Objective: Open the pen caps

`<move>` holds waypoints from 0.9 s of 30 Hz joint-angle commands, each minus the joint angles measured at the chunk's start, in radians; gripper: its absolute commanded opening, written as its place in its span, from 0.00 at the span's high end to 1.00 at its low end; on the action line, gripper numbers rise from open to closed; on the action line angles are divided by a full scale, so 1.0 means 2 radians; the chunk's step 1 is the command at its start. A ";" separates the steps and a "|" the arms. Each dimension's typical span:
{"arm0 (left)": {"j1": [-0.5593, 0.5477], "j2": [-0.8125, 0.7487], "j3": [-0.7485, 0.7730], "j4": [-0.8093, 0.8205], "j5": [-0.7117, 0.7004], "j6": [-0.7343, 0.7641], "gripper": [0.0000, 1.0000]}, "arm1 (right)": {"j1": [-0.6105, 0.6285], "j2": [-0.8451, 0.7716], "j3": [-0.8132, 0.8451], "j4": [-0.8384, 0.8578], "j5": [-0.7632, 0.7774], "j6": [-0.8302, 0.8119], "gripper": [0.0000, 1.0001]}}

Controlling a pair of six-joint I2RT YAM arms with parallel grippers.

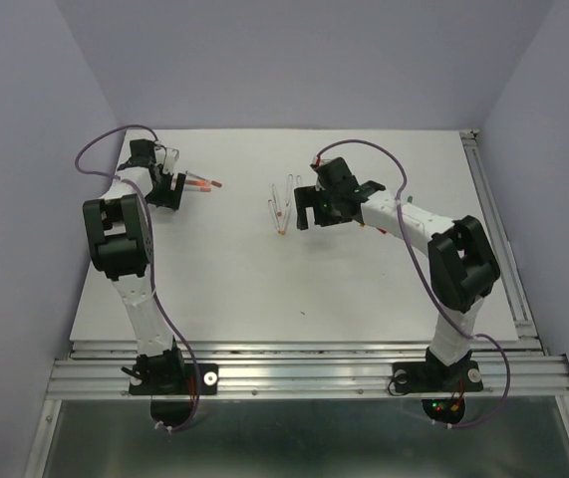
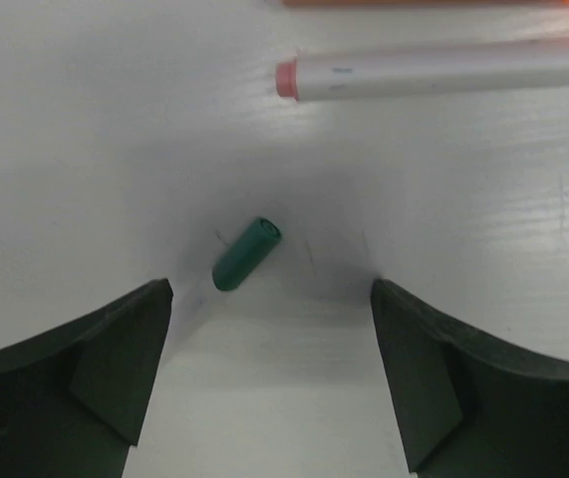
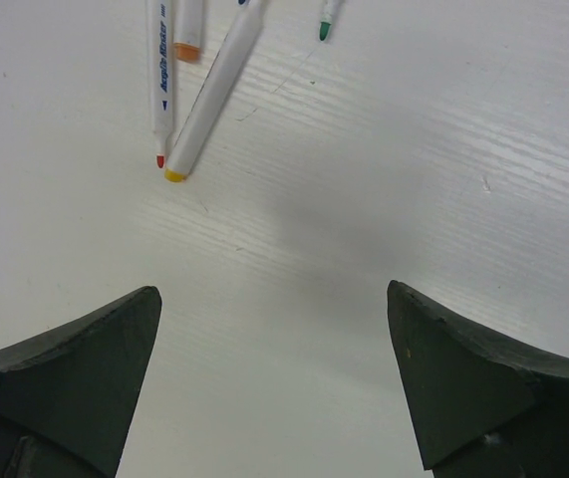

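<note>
A small green pen cap [image 2: 247, 254] lies loose on the white table, just ahead of my left gripper [image 2: 269, 299], which is open and empty with one finger on each side of it. A white pen body with a pink end [image 2: 443, 78] lies beyond the cap, with an orange pen [image 2: 433, 3] at the top edge. My right gripper [image 3: 272, 294] is open and empty over bare table. Ahead of it to the left lie white pens, one with a red tip [image 3: 160, 90], one with a yellow end [image 3: 209, 100], and a green tip [image 3: 324, 28].
In the top view my left gripper [image 1: 171, 189] is at the far left by three pens [image 1: 204, 185]. My right gripper [image 1: 310, 209] is right of the pen group [image 1: 282, 205] at mid table. Purple walls enclose the table, and a metal rail [image 1: 493, 219] runs along its right edge.
</note>
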 commanded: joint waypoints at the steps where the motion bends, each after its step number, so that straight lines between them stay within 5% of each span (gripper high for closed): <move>1: 0.024 0.019 0.031 -0.031 0.019 0.027 0.09 | 0.003 -0.032 -0.012 0.006 0.020 -0.010 0.00; 27: 0.025 0.059 0.052 -0.058 0.039 0.011 0.70 | 0.003 -0.061 -0.029 0.010 0.033 -0.006 0.00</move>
